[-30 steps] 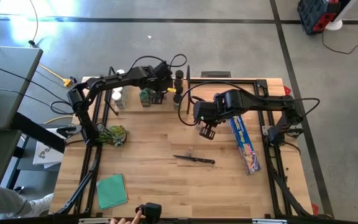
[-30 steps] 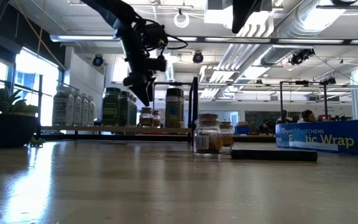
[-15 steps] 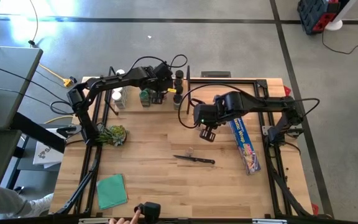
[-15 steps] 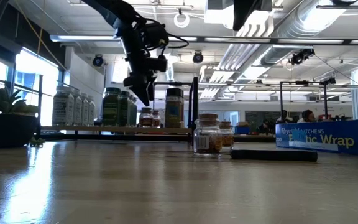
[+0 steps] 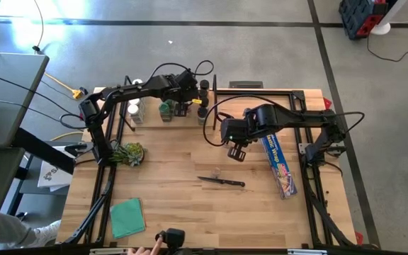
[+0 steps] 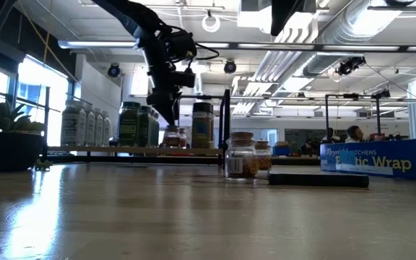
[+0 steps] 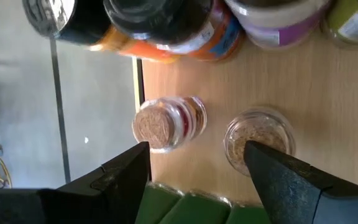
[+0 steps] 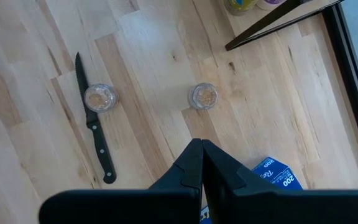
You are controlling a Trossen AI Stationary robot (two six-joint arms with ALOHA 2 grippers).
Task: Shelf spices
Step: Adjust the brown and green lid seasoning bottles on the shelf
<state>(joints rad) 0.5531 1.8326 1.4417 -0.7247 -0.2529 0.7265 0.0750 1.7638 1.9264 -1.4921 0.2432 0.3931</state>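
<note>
The table (image 5: 190,170) is a wide wooden one, and along its far edge stands the shelf (image 6: 132,149), a pale plank with a thin black rod at its end. Most of the spices (image 6: 85,123) are already in a row on this plank: tall jars with white, green and dark caps, and some smaller ones between them. So I judge the task is well advanced but not finished, because two small cork-topped jars (image 6: 240,155) stand apart on the table, and the right wrist view shows the same two jars, one (image 8: 100,97) touching the knife (image 8: 95,124) and one (image 8: 203,96) apart from it. The long blue wrap box (image 5: 278,163) lies on the right side and does not belong to the job. The left arm reaches across to the shelf and bends down at the wrist, so the left gripper (image 5: 181,108) points down at a slant over the small jars there. Its fingers stand apart and nothing is between them; below it I see a cork-topped jar (image 7: 166,122) and an open jar (image 7: 258,137) on the plank. The right arm waits over the middle of the table, its right gripper (image 5: 236,151) pressed together and holding nothing.
</note>
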